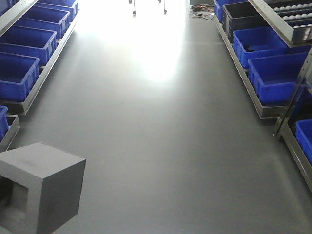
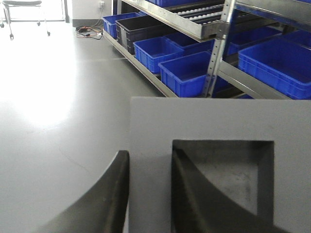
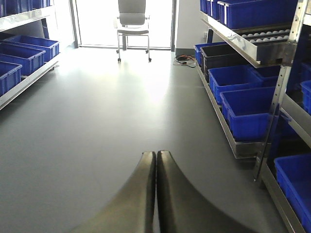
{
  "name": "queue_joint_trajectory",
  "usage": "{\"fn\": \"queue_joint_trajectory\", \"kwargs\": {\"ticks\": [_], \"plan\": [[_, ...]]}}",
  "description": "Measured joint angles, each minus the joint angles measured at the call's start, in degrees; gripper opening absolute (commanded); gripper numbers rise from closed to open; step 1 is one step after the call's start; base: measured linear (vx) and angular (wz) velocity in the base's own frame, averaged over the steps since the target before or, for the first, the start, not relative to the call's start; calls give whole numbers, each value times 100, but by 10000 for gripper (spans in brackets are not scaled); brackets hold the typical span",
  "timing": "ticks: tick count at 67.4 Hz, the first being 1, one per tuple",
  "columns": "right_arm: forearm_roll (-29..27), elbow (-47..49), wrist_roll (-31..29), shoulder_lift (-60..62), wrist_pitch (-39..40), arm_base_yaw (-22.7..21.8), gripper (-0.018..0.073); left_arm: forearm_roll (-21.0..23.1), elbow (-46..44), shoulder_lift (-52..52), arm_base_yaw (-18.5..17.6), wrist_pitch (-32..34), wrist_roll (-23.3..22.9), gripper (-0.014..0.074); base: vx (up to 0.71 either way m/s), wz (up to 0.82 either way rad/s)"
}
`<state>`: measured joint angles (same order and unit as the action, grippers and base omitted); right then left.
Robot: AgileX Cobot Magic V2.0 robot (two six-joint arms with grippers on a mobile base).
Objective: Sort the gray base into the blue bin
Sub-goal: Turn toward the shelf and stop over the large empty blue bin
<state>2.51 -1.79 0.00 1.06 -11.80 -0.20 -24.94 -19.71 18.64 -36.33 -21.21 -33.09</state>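
The gray base (image 1: 44, 185) hangs low at the left of the front view, above the floor, its square recessed window facing left. In the left wrist view my left gripper (image 2: 149, 151) is shut on a wall of the gray base (image 2: 218, 121). One finger is outside the wall and the other is inside the window. Blue bins (image 1: 278, 75) line the low rack on the right, and more blue bins (image 1: 17, 75) line the left side. My right gripper (image 3: 156, 153) is shut and empty over the bare floor, with a blue bin (image 3: 245, 109) to its right.
Metal shelving racks run along both sides of the grey aisle, with an upright post (image 2: 218, 48) close on the right. A black bin (image 1: 241, 19) sits among the right-hand bins. Far down the aisle are an office chair (image 3: 132, 19) and loose cables (image 1: 202, 10).
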Motion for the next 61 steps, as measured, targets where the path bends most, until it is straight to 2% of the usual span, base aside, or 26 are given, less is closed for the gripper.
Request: {"fn": "queue_joint_trajectory", "kwargs": {"ticks": [46, 61], "plan": [[0, 0, 0, 0, 0, 0, -5, 0, 0, 0, 0, -5, 0, -7, 50, 12], [0, 0, 0, 0, 0, 0, -5, 0, 0, 0, 0, 0, 0, -7, 40, 30]]}}
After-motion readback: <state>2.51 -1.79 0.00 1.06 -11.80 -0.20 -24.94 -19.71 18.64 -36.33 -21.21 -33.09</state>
